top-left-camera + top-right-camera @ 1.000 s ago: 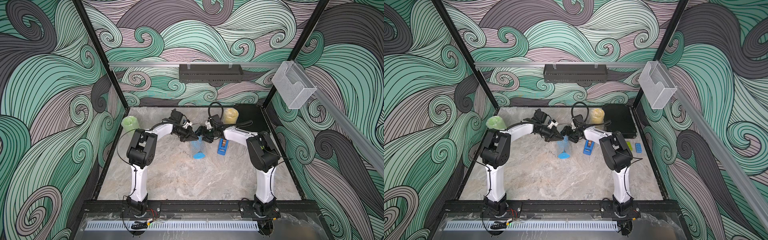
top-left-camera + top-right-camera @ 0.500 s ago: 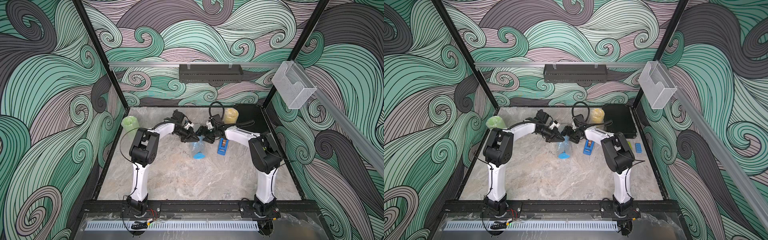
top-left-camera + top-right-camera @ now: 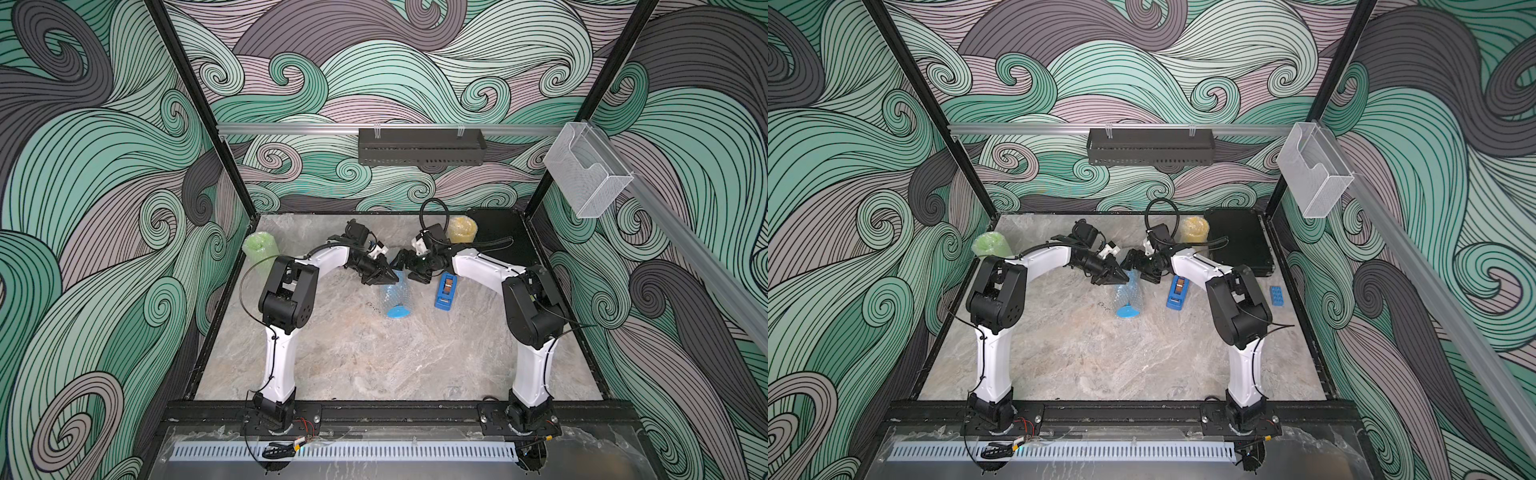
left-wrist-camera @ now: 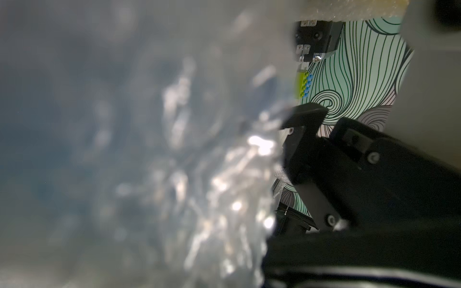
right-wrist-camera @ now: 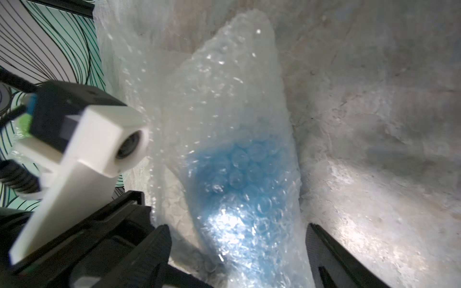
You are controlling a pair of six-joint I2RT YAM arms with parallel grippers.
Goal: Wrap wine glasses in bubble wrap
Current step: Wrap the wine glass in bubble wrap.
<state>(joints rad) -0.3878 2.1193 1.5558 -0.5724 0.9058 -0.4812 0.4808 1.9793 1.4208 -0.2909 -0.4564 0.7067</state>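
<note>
In both top views a blue wine glass lies mid-table, rolled in bubble wrap, its foot toward the front. My left gripper is nearly shut on the wrap's far end. The right gripper hovers just beside it. In the right wrist view my right gripper is open astride the wrapped blue glass. Bubble wrap fills the left wrist view and hides the left jaws. A wrapped green glass and a wrapped yellow glass stand at the back.
A blue tape dispenser lies right of the wrapped glass, under the right forearm. A black case sits in the back right corner, with a small blue block in front of it. Black frame posts bound the table.
The right gripper's jaws have spread wider around the wrapped blue glass. The left arm has shifted slightly to the right. The glass stays in place.
</note>
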